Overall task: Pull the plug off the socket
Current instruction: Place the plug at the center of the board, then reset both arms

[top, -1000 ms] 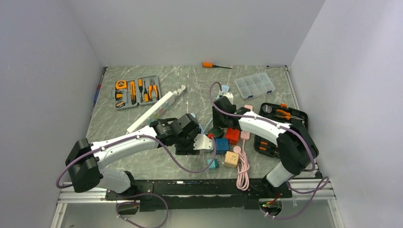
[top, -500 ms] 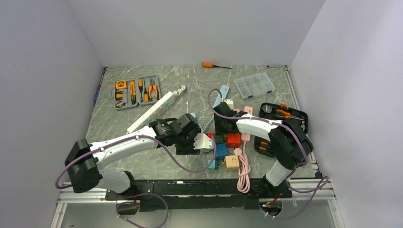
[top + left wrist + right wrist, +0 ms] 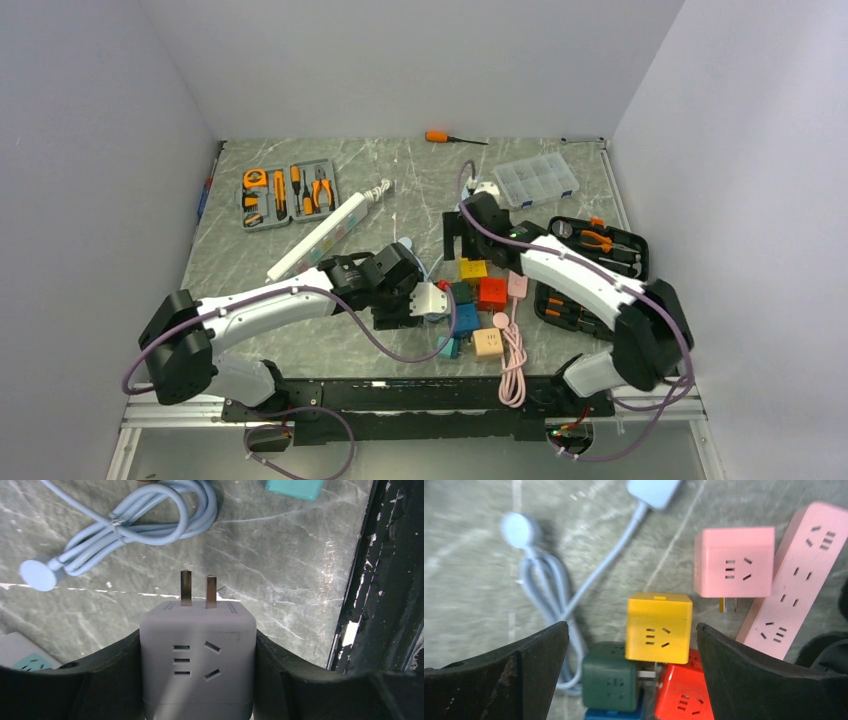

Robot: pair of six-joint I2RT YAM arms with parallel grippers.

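The left wrist view cuts off the near end of the grey cube adapter (image 3: 197, 625) at its lower edge, and the fingers (image 3: 112, 667) cover both of its sides. The right wrist view is soft. It shows only a sliver of a blue cube at the bottom edge and crops the red cube (image 3: 684, 695). Whether the yellow cube adapter (image 3: 658, 627) is plugged into anything beneath it cannot be told. From above, the right gripper's dark fingers are hard to separate from one another. The left arm lies low across the table (image 3: 420, 170) from its near-left base, with its wrist near the centre. The left gripper (image 3: 198, 647) is clamped on the grey cube adapter, whose two pins stand bare, pointing away from the wrist above the marble. A coiled blue cable (image 3: 140, 525) lies beyond it. The right arm bends at the elbow on the near right and reaches far and left. The right gripper (image 3: 631, 627) points down with its jaws spread wide, gripping nothing. The yellow cube adapter lies below the right gripper, apart from the grey one. It rests beside the green cube (image 3: 611, 682) and the red cube. A pink cube (image 3: 734, 562) and a pink power strip (image 3: 796, 580) lie to its right.
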